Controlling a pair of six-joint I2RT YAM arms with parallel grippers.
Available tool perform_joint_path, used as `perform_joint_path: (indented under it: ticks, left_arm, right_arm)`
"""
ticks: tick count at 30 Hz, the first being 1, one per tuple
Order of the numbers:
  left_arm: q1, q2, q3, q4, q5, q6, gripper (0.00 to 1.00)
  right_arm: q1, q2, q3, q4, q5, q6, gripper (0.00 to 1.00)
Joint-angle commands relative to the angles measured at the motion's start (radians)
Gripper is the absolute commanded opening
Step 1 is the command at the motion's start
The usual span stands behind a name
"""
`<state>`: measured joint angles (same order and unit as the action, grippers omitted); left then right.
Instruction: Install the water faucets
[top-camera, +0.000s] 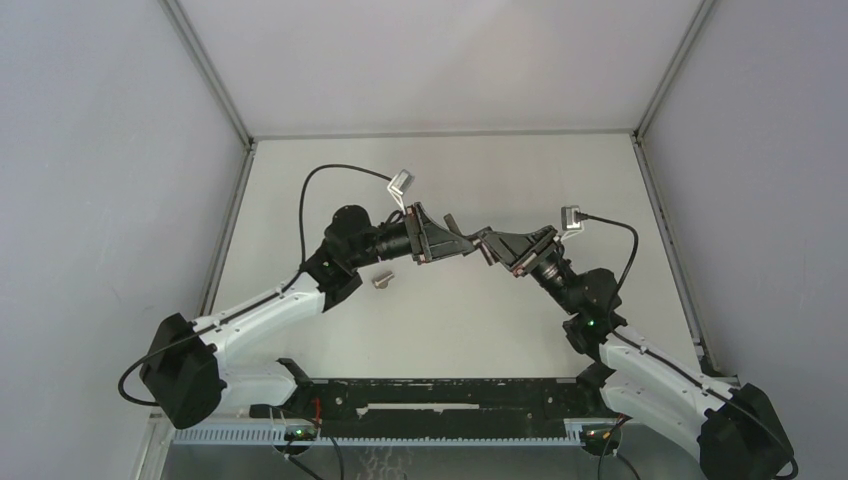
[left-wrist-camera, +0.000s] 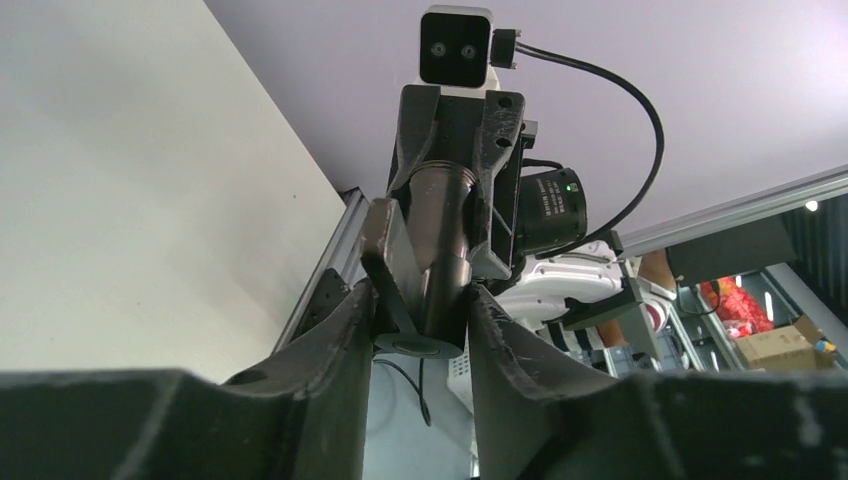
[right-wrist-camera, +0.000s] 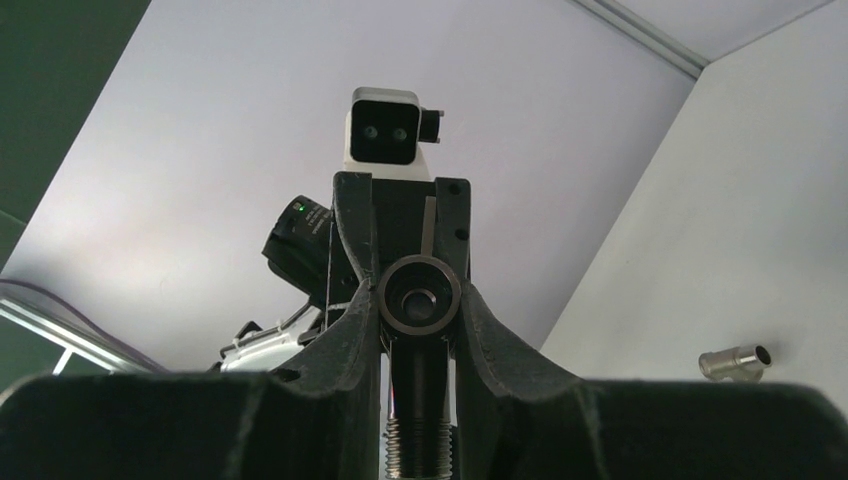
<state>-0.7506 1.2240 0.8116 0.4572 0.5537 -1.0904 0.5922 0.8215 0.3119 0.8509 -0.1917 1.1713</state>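
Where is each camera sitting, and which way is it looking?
Top external: above, behind the arms, looking down at the table; both arms show.
Left wrist: behind the left gripper, facing the right gripper; its own fingers show.
Right wrist: behind the right gripper, facing the left one; own fingers show.
Shared: both wrist views see the clamped tap piece.

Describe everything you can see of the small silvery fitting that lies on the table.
The silvery fitting is a short metal tube, grey and slightly shiny, with a dark open hole at one end. It lies on its side on the white table, beside the left arm. Nothing touches it: the left tool and the right tool are shut on the dark tap piece instead.
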Motion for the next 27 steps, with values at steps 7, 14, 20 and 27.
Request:
perform_joint_path:
  ticks: [7,14,20,27]
  left_arm:
    - [0.011,-0.053,0.096,-0.130,0.045,0.146,0.00]
    - [0.035,-0.150,0.223,-0.607,0.137,0.602,0.00]
    - [0.034,-0.134,0.344,-0.987,0.252,0.934,0.00]
    - [0.033,-0.128,0.401,-1.100,0.308,1.047,0.00]
  right_arm:
    - [-0.082,-0.055,0.089,-0.107,-0.191,-0.019,0.53]
    - [-0.328,-0.104,0.300,-0.597,-0.619,-0.244,0.75]
    - [-0.322,0.029,0.546,-1.046,-0.875,-0.593,0.76]
    - [-0.123,0.095,0.604,-1.112,-0.870,-0.743,0.82]
